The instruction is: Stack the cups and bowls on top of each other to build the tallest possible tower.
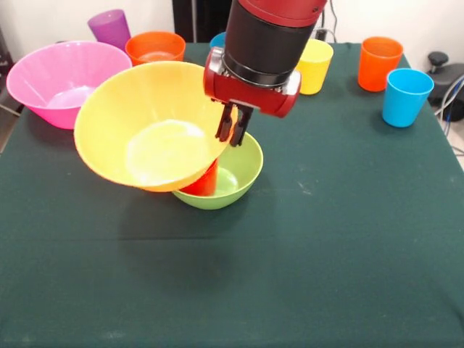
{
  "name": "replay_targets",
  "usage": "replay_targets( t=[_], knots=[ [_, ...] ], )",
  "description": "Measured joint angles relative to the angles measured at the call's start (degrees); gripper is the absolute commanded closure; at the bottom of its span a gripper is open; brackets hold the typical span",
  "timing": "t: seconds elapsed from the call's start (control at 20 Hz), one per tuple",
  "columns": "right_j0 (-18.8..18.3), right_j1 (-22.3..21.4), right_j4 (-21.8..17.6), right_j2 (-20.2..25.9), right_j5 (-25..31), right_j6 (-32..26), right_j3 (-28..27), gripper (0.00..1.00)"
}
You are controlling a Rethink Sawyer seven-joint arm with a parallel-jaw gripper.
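My gripper [232,130] is shut on the right rim of the large yellow-orange bowl [152,134]. It holds the bowl tilted, with the opening towards the camera. The bowl's base sits over a red cup [204,181] that stands inside the lime green bowl [243,174] at the table's middle. I cannot tell whether the bowl touches the cup. The pink bowl [61,80], purple cup [110,29] and small orange bowl [154,47] stand at the far left. The small blue bowl [217,40] peeks out behind the arm. The yellow cup [315,67], orange cup [379,63] and light blue cup [407,96] stand at the far right.
The table is covered with a dark green cloth [326,254]. Black equipment and cables [446,76] sit just off the table's right edge.
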Motion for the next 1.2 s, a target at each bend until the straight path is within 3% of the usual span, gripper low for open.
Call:
replay_targets(
  t=[0.95, 1.2],
  knots=[
    [-0.1, 0.7, 2.0, -2.0, -6.0, 0.0, -0.1, 1.00],
    [-0.6, 2.7, 2.0, -2.4, -7.8, 0.0, -2.3, 1.00]
  ],
)
